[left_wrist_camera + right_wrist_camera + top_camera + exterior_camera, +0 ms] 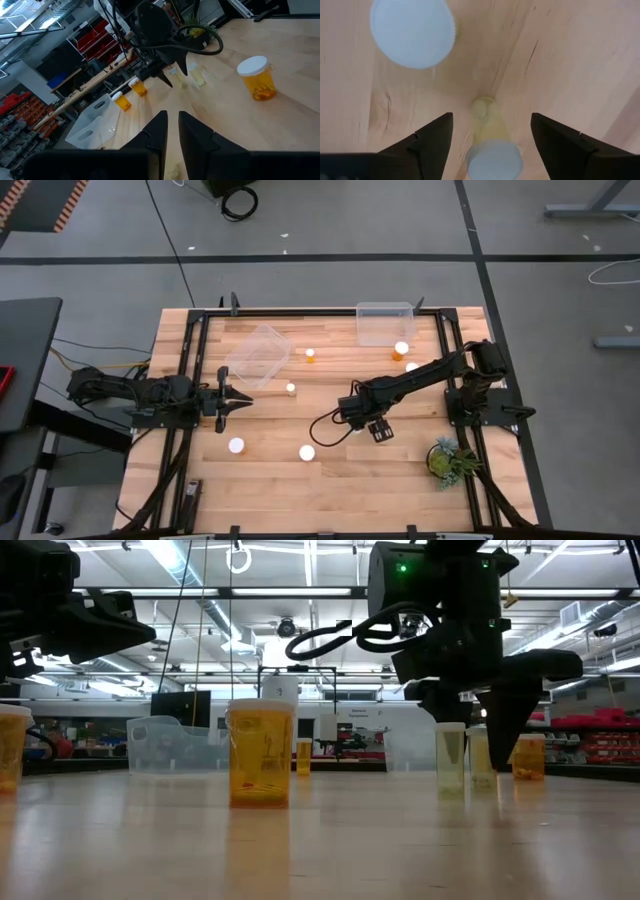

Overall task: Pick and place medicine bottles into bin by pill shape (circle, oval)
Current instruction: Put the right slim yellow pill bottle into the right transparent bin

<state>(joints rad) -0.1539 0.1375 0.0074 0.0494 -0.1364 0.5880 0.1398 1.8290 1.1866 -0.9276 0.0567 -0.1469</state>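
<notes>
Approach step: right pincer (490, 145), fingers spread, hangs directly above a white-capped medicine bottle (495, 159) standing mid-surface (400, 480). Next: descend and close. Left pincer (172, 132), slightly open, waits.

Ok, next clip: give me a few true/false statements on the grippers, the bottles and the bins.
1. The right gripper is open above a white-capped bottle. True.
2. The left gripper holds a bottle. False: it is slightly open and holds nothing.
3. Two clear bins sit on the table. True.
4. The green plant stands inside a bin. False: it stands on the table near the right arm's base.
</notes>
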